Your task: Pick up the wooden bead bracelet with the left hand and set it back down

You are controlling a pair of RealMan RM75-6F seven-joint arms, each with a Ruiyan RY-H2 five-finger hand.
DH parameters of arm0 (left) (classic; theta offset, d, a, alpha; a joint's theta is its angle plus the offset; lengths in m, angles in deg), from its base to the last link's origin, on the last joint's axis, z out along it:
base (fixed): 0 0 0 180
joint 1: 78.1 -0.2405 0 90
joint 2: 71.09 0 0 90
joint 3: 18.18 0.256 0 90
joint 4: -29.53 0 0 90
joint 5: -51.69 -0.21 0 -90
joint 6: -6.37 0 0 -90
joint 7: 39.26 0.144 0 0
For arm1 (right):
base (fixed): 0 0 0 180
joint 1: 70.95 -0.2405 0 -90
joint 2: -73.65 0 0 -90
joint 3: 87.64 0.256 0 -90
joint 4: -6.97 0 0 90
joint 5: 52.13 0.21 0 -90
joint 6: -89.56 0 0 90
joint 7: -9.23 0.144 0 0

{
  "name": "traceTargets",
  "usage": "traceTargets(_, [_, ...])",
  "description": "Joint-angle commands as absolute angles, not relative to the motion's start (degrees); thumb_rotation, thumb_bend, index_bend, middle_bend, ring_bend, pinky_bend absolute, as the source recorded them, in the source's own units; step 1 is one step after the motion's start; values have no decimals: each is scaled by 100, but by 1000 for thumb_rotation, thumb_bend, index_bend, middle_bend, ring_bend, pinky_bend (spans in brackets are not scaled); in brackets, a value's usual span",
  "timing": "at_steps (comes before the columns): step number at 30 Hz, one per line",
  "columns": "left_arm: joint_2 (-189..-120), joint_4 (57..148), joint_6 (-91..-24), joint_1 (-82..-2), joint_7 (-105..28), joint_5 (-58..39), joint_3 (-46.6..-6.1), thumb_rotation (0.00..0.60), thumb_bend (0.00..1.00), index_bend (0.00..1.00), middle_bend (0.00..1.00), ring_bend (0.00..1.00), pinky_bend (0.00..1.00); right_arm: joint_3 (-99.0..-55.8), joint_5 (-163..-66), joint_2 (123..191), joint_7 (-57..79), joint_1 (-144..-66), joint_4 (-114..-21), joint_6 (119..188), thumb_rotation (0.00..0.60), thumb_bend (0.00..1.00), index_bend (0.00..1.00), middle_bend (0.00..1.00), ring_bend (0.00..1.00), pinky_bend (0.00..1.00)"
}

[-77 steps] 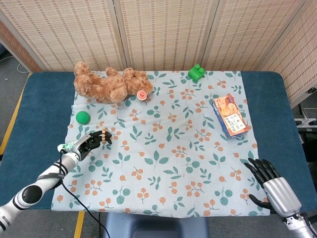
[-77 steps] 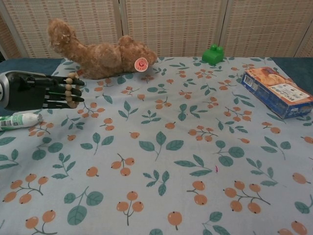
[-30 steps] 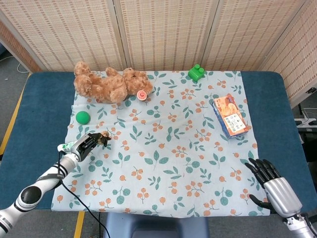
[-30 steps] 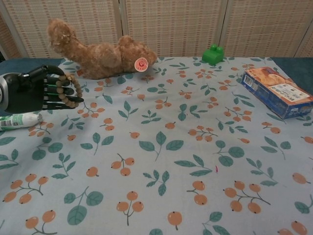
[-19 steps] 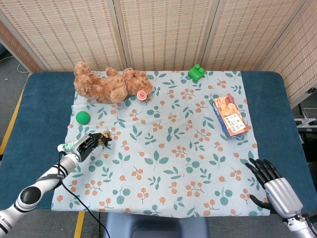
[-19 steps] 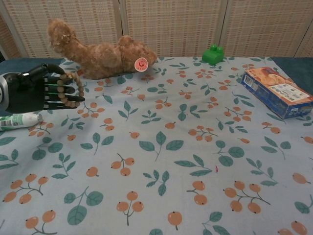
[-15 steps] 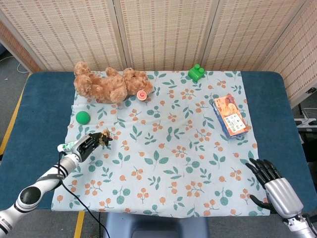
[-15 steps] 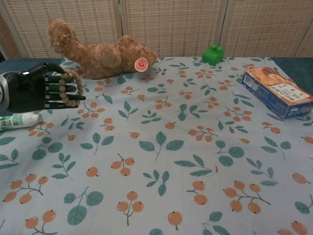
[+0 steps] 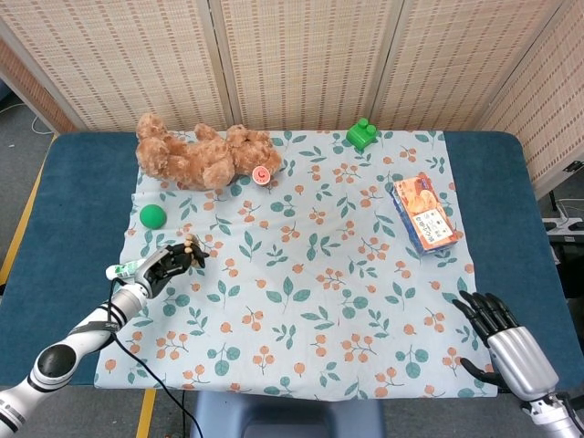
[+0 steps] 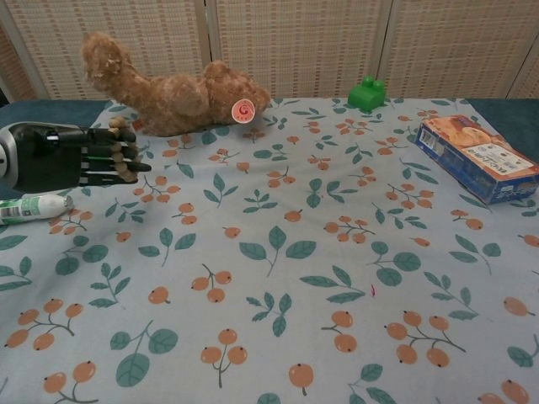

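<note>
A blue table carries a floral cloth that covers most of its top. At the cloth's far left lies a brown teddy bear, stretched sideways, with a round red tag on it. Toward the right edge rests a blue and orange box, lying flat.

The left hand hangs above the cloth's left edge, below the bear, its dark fingers reaching out level toward the middle of the cloth. It holds the bracelet: the wooden beads are looped around the fingers near their tips and sit clear of the cloth in the chest view. In the head view the same hand shows the beads at its fingertips.

The right hand is at the near right corner of the table, seen only from the head camera, holding nothing, its fingers spread and its thumb out to the side.

A green block stands at the far edge of the cloth, right of the bear. A green ball sits near the left edge, between the bear and the left hand. A white tube with green print lies just under the left hand, at the cloth's edge.
</note>
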State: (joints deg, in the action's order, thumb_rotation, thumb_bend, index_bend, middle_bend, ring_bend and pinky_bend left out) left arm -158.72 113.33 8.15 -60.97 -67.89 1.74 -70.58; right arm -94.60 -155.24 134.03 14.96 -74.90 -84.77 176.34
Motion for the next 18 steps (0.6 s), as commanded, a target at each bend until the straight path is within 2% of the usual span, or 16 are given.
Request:
traceTargets(1, [-15902, 11322, 945, -6151, -6700, 157, -7151, 600, 1000, 484, 531, 200, 1, -9459, -15518, 13406, 1486, -7493, -8479, 17622, 600, 152, 0, 0, 0, 0])
traceTargets(3, [-15940, 11324, 998, -6203, -6662, 187, -7225, 600, 991, 452, 521, 191, 0, -9460, -15516, 13408, 1477, -7496, -8481, 17610, 600, 152, 0, 0, 0, 0])
traceTargets(5, [-15998, 11339, 1073, -6278, -6570, 193, -7336, 600, 897, 408, 497, 180, 0, -9464, -15518, 13412, 1466, -7499, -8484, 17597, 600, 152, 0, 0, 0, 0])
traceTargets(6, [-16024, 11342, 1094, -6311, -6501, 173, -7380, 600, 813, 382, 477, 171, 0, -9464, -15516, 13414, 1458, -7501, -8485, 17590, 600, 152, 0, 0, 0, 0])
traceTargets(8, [-16088, 11371, 1081, -6391, -6224, 18, -7460, 555, 694, 342, 437, 154, 0, -9467, -15511, 13415, 1448, -7502, -8490, 17577, 600, 152, 0, 0, 0, 0])
traceTargets(11, [-16189, 11469, 1003, -6549, -5707, -331, -7534, 431, 595, 283, 372, 125, 0, -9466, -15508, 13418, 1432, -7505, -8497, 17567, 600, 151, 0, 0, 0, 0])
traceTargets(13, [-16274, 11542, 953, -6688, -5421, -522, -7557, 408, 576, 257, 349, 115, 0, -9468, -15508, 13423, 1422, -7509, -8497, 17554, 600, 152, 0, 0, 0, 0])
traceTargets(18, [-16491, 11665, 946, -6969, -4984, -790, -7597, 405, 574, 220, 335, 111, 0, -9470, -15502, 13429, 1401, -7519, -8507, 17524, 600, 152, 0, 0, 0, 0])
